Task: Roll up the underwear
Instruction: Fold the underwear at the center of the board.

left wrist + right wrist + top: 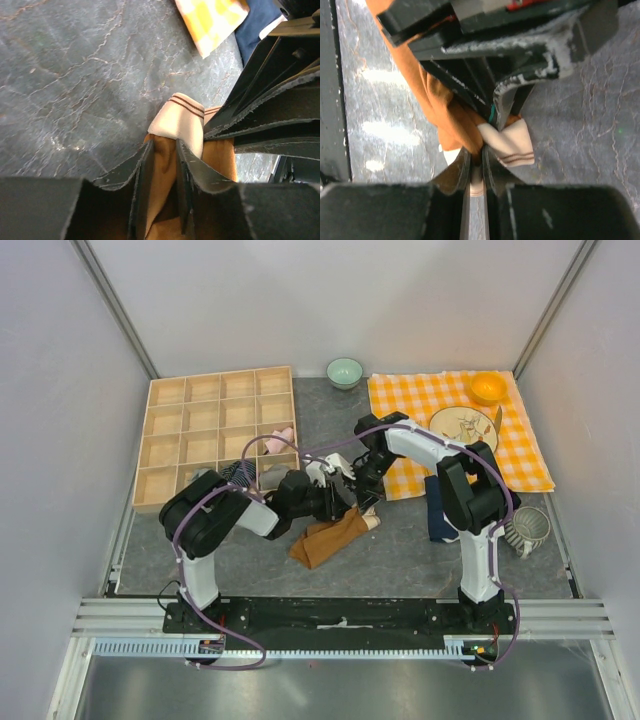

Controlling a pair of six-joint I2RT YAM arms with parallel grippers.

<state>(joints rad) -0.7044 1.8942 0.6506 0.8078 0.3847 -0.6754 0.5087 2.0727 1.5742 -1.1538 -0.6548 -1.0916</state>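
Both arms are meeting over the middle of the tabletop point(400, 552), working on the rust-brown underwear point(325, 538), which is lying just near of them with its tan band point(180, 120) pointing right. The left gripper point(162, 156) is standing narrow with a fold of the brown cloth running between its fingers, and it is opening around that fold. The right gripper point(476, 159) is pinching almost closed on the same garment, right where the brown cloth is meeting the tan band. The two grippers are crowding each other, nearly touching.

To my eye the rolling is only getting under way: most of the garment is sprawling loose toward the near left, and nothing is looking like a tight roll yet. The next move is probably calling for one gripper to anchor the band end while the other is turning the cloth over on itself. They will have to do it without tangling fingers.

The tabletop is a dark grey, stone-patterned sheet. A wooden tray point(218, 373) of compartments is sitting at the far left and a green bowl point(345, 371) at the far middle. An orange checked cloth point(410, 400) is carrying a plate point(462, 426) and an orange bowl point(488, 387) at the far right. A navy cloth point(438, 512) and a mug point(528, 528) are lying to the right. Plain white walls are closing in three sides.
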